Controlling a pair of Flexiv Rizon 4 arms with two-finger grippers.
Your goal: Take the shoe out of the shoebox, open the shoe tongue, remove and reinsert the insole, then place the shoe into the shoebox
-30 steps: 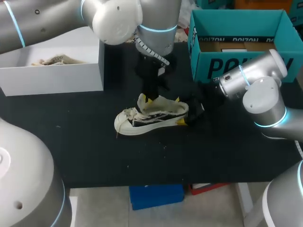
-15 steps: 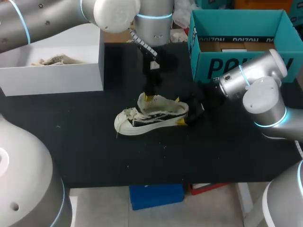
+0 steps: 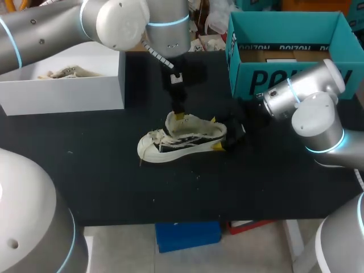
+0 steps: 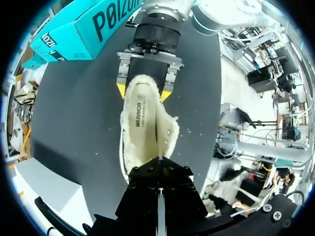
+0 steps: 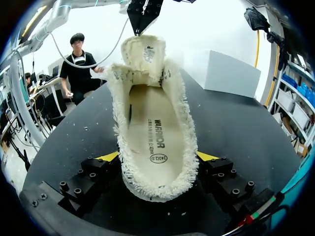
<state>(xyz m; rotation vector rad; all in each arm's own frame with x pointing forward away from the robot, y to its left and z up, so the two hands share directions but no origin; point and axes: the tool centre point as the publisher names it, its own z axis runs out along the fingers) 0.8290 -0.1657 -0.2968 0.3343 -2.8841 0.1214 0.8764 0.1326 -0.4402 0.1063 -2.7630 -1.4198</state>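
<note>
- Black tabletop (image 3: 114, 182) carries the shoe (image 3: 170, 145) mid-table, toe toward my left.
- Right hand (image 3: 216, 134) clamps the heel (image 5: 157, 184) from both sides. Left hand (image 3: 178, 116) is pinched tight on the tongue (image 5: 142, 49) tip, which stands upright.
- Teal shoebox (image 3: 330, 25) sits behind right, with my right arm across its front wall. White box (image 3: 68, 94) sits behind left.
- Versus 1 s ago: my left wrist has swung off leftward, and the shoe and right hand are unmoved.

Soft, even overhead light covers the black table (image 3: 273, 187); the shoe (image 3: 182, 139) throws only a faint shadow, while glare gleams on the left arm (image 3: 122, 23). Wrist views bend at their edges.
</note>
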